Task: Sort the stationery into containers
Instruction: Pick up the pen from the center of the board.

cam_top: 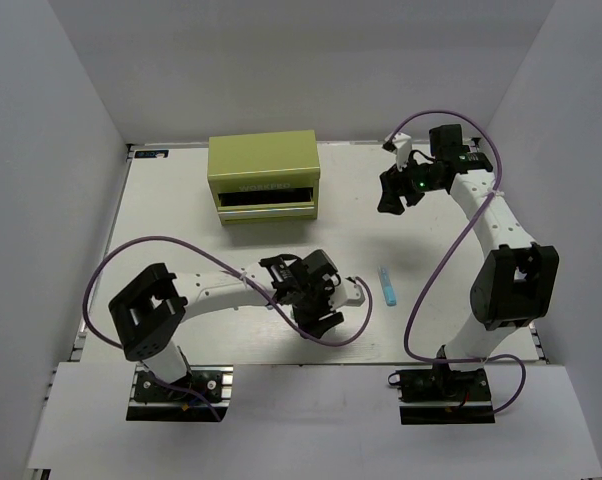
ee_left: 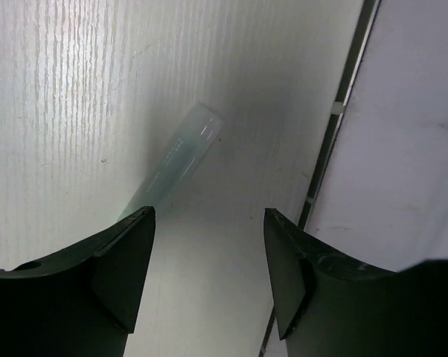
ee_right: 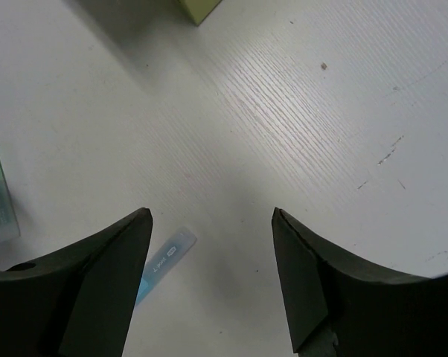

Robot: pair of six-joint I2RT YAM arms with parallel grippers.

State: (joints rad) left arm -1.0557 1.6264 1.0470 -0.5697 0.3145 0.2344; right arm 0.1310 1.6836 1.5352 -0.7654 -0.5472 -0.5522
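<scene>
Nearest, by the table's [ee_left: 60, 111] front edge, the left gripper [ee_left: 209, 212] hangs with jaws spread and empty. The mint green stick [ee_left: 176, 160] lies just ahead of the finger on its view's left, angled away. Farther out, the right gripper [ee_right: 210, 212] is likewise parted, holding nothing, with the light blue stick [ee_right: 162, 262] flat on the table well below the fingers. Beyond, the olive-green cabinet [cam_top: 264, 160] stands well apart.

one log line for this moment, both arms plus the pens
left gripper open, low over mint green stick | right gripper open, empty, above table | light blue stick loose on table | cabinet untouched
</scene>
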